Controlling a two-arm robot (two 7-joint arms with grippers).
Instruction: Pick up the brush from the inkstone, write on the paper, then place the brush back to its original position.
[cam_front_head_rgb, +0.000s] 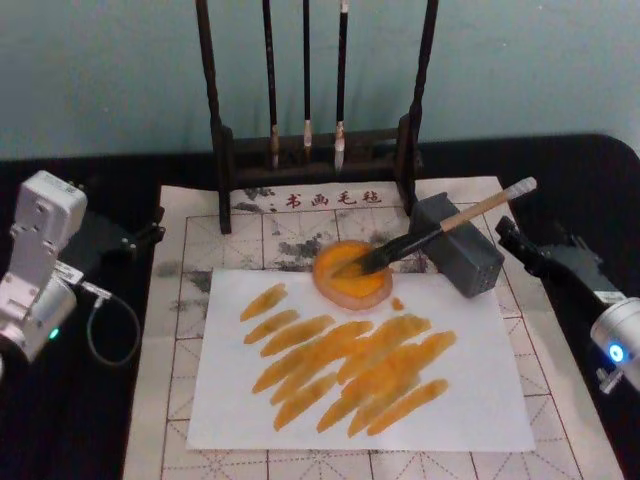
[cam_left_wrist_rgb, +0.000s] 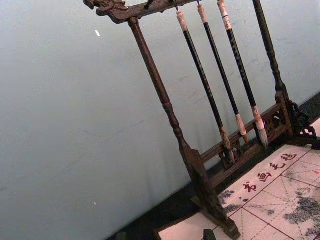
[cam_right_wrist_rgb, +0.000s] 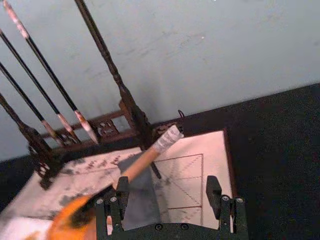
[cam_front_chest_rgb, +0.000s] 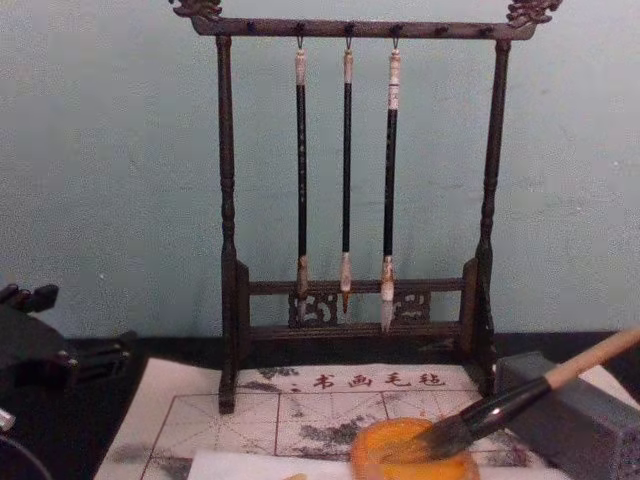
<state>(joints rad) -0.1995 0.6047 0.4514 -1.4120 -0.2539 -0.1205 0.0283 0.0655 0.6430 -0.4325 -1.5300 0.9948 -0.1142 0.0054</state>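
Orange inkstone (cam_front_head_rgb: 351, 277) with the brush (cam_front_head_rgb: 440, 232) tip inside.

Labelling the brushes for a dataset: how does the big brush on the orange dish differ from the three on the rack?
The brush has a thick light-wood handle; the three thin brushes are slim and black. It lies slanted, tip on the inkstone, handle on a grey block; they hang upright from the rack. Its tip is dark, theirs pale.

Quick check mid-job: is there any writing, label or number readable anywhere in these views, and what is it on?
"书画毛毡": red characters printed along the far edge of the mat, just in front of the brush rack.
The paper carries orange strokes, no legible characters.
Nothing else readable.
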